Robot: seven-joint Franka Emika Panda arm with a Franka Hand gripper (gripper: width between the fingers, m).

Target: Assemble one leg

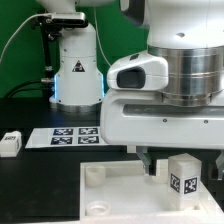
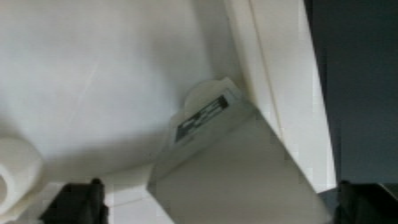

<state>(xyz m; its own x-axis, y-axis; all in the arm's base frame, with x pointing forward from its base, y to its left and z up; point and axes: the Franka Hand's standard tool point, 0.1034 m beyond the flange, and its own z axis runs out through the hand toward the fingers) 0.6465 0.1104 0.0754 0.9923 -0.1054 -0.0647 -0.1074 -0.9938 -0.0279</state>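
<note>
Two dark fingertips [image 2: 82, 203] appear at the lower corners of the wrist view, one at each side, and we see them standing far apart with nothing clamped between them. Between and just beyond them lies the leg [image 2: 228, 165], a white block seen at a tilt, its black-and-white tag facing toward the upper part of the frame; whether either fingertip touches it we cannot tell. In the exterior view the gripper [image 1: 152, 163] hangs under the bulky white wrist housing [image 1: 165, 125] at right of centre, its short dark fingers hanging above the white panel [image 1: 115, 195]. We find the leg [image 1: 184, 173] standing upright on that panel at the lower right of the frame, between the gripper's open fingers in the exterior view, with its tag turned toward the camera.

Two round sockets show near the panel's left side. Behind the panel, on the black table [image 1: 30, 185], lies the marker board [image 1: 70, 135], flat and carrying several square tags. A second small white block [image 1: 10, 143] rests at the far left edge of the frame, well apart from the panel. In the upper left stands the white robot base [image 1: 76, 65], marked with a triangular warning sign, with dark cables trailing behind it.
</note>
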